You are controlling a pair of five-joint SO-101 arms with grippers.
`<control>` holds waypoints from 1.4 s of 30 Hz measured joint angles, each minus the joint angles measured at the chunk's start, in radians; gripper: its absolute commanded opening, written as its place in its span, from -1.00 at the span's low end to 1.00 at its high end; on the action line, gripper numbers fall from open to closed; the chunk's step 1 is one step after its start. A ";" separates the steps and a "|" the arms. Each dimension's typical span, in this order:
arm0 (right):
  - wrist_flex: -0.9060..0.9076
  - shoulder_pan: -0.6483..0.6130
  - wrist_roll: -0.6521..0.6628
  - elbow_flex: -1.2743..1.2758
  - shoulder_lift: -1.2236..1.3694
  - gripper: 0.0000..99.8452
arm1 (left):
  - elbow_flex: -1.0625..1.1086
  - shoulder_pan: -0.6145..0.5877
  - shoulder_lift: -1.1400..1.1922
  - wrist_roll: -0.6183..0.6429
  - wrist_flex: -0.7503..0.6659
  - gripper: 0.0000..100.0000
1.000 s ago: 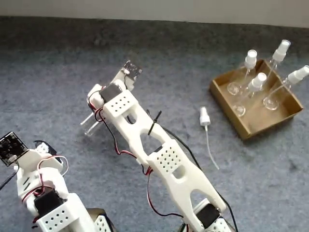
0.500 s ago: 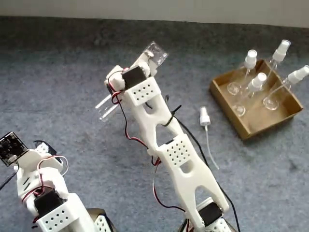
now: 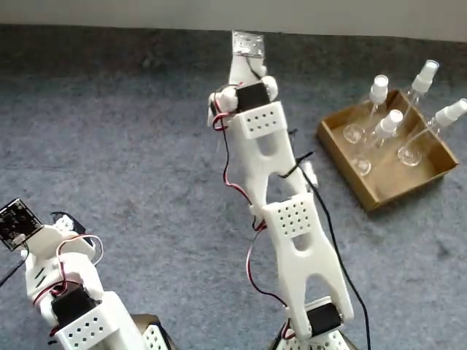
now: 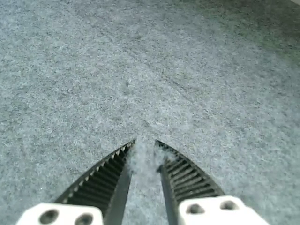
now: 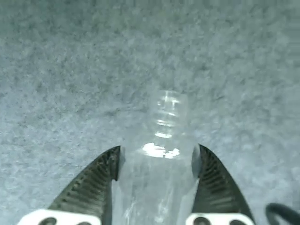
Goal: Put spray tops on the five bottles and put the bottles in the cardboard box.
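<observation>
My right gripper [image 5: 158,149] is shut on a clear bottle [image 5: 165,136] with no top; its threaded neck sticks out past the fingertips above the grey carpet. In the high view the right arm [image 3: 263,131] stretches to the far middle of the table, and its wrist covers the bottle. A loose white spray top [image 3: 311,173] lies beside that arm, partly hidden by it. At the far right stands the cardboard box [image 3: 343,157] with several capped bottles [image 3: 379,89] in it. My left gripper [image 4: 145,143] hangs low over bare carpet, its fingers nearly together with nothing between them.
The left arm [image 3: 58,284] sits at the near left corner. Grey carpet [image 3: 109,146] covers the table, with free room across the left and middle. A pale wall edge runs along the far side.
The right arm has swung from the left middle toward the far centre, carrying the bottle with it, and now covers part of the loose spray top. The left arm has not moved.
</observation>
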 measured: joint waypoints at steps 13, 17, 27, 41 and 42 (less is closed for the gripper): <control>0.000 0.176 0.219 0.000 -0.390 -0.85 | 0.000 0.000 0.000 0.000 0.000 -0.93; 0.002 0.221 0.278 -0.002 -0.499 -0.85 | 0.000 0.000 0.000 0.000 0.000 -0.93; 0.002 0.322 0.305 -0.009 -0.669 -0.85 | 0.000 0.000 0.000 0.000 0.000 -0.93; 0.005 0.365 0.305 0.005 -1.040 -0.85 | 0.000 0.000 0.000 0.000 0.000 -0.93; 0.005 0.365 0.305 0.035 -1.085 -0.85 | 0.000 0.000 0.000 0.000 0.000 -0.93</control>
